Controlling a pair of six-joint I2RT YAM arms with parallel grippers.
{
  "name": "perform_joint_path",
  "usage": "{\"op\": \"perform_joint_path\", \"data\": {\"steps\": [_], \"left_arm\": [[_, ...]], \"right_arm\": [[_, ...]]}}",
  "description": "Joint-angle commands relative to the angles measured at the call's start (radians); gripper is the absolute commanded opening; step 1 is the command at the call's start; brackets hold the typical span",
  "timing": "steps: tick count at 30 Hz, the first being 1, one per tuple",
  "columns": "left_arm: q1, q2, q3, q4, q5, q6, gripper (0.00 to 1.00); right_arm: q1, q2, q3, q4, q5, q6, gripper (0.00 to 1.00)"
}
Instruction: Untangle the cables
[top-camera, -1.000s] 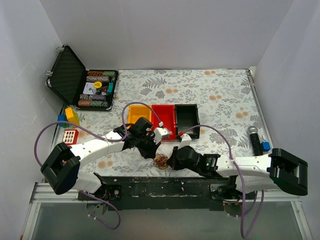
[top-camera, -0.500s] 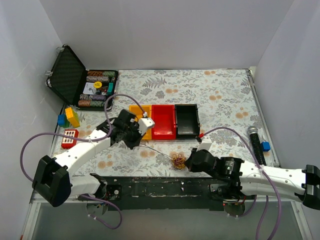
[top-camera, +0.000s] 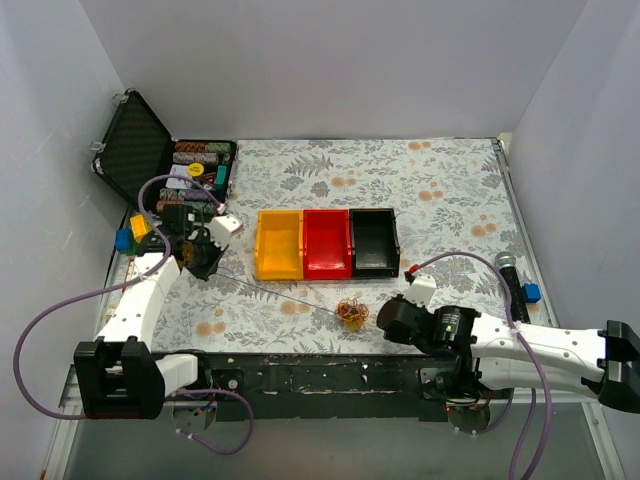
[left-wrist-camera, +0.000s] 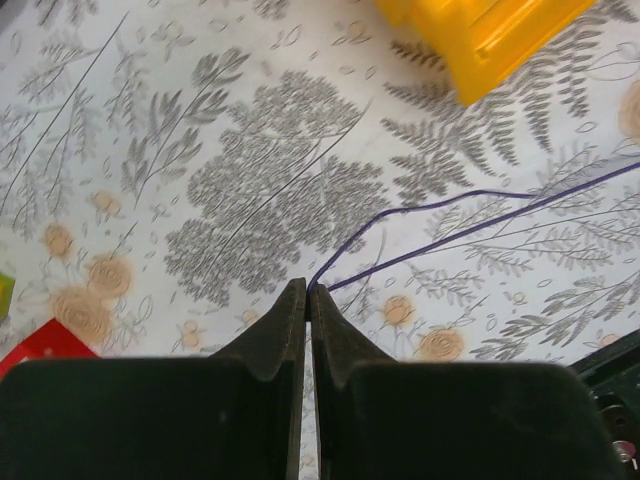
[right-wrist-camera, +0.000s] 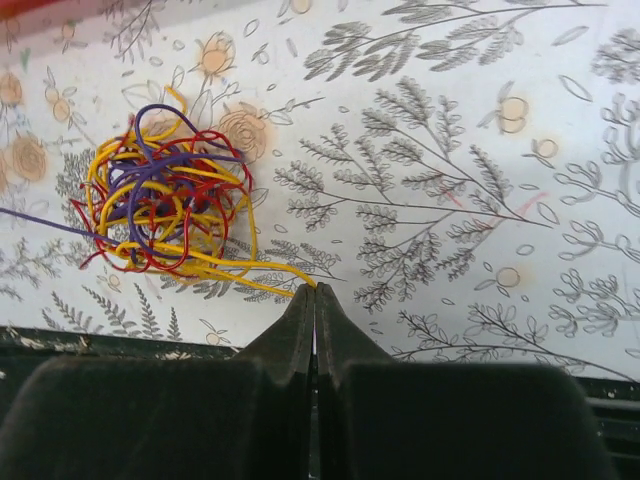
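Purple wire (left-wrist-camera: 480, 228) is pinched in closed left gripper (left-wrist-camera: 307, 292), yellow wire (right-wrist-camera: 270, 270) in closed right gripper (right-wrist-camera: 315, 292). Cables (right-wrist-camera: 165, 205) remain knotted; wider pull-apart is likely needed next.

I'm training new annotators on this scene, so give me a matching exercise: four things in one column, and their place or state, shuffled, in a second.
1 left gripper
2 right gripper
3 cable tangle
4 poker chip case

A open, at the far left corner of the table
B shut on a yellow wire
C held by its wires near the front edge
D shut on a purple wire

Pairs: 1-D, 2-B, 3-C, 4-A.
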Motion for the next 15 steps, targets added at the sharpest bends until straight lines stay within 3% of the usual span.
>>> {"op": "perform_joint_path", "data": {"steps": [1, 7, 15], "left_arm": [[0.154, -0.032, 0.068, -0.004, -0.043, 0.156, 0.00], [0.277, -0.012, 0.099, -0.004, -0.010, 0.213, 0.00], [0.352, -0.005, 0.121, 0.049, -0.010, 0.229, 0.00]], "right_arm": [[-0.003, -0.061, 0.026, -0.357, 0.123, 0.166, 0.01], [-0.006, -0.158, 0.067, -0.517, 0.164, 0.279, 0.01], [-0.006, -0.078, 0.142, -0.599, 0.186, 0.287, 0.01]]}}
